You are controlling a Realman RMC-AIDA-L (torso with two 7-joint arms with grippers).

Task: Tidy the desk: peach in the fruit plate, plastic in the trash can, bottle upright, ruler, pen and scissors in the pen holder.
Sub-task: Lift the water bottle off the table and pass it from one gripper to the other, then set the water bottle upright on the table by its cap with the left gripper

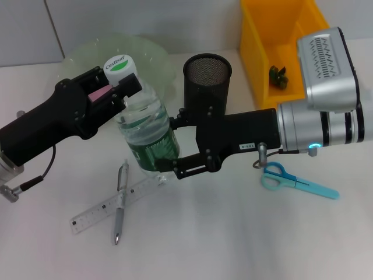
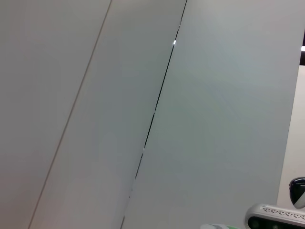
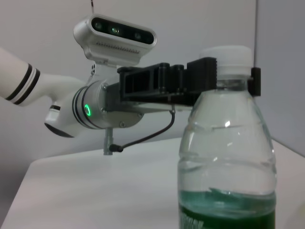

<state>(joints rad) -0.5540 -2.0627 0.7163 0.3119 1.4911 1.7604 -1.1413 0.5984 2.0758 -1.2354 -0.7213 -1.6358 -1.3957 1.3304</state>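
Note:
A clear water bottle (image 1: 145, 131) with a green label and white cap (image 1: 119, 63) is held upright in the air above the white desk. My left gripper (image 1: 116, 87) is shut on its neck just under the cap, as the right wrist view (image 3: 228, 78) also shows. My right gripper (image 1: 169, 146) is shut on the bottle's lower body (image 3: 226, 157). The black mesh pen holder (image 1: 207, 76) stands just behind the right gripper. The clear ruler (image 1: 111, 207) and silver pen (image 1: 120, 201) lie crossed in front of the bottle. Blue scissors (image 1: 297, 181) lie at the right. The pale green fruit plate (image 1: 148, 52) is behind the bottle. A bit of pink, likely the peach, shows between my left gripper's fingers.
A yellow bin (image 1: 280, 46) at the back right holds a dark green crumpled scrap (image 1: 278, 76). The left wrist view shows only grey wall panels (image 2: 143, 114) and a corner of the right arm's camera (image 2: 276, 217).

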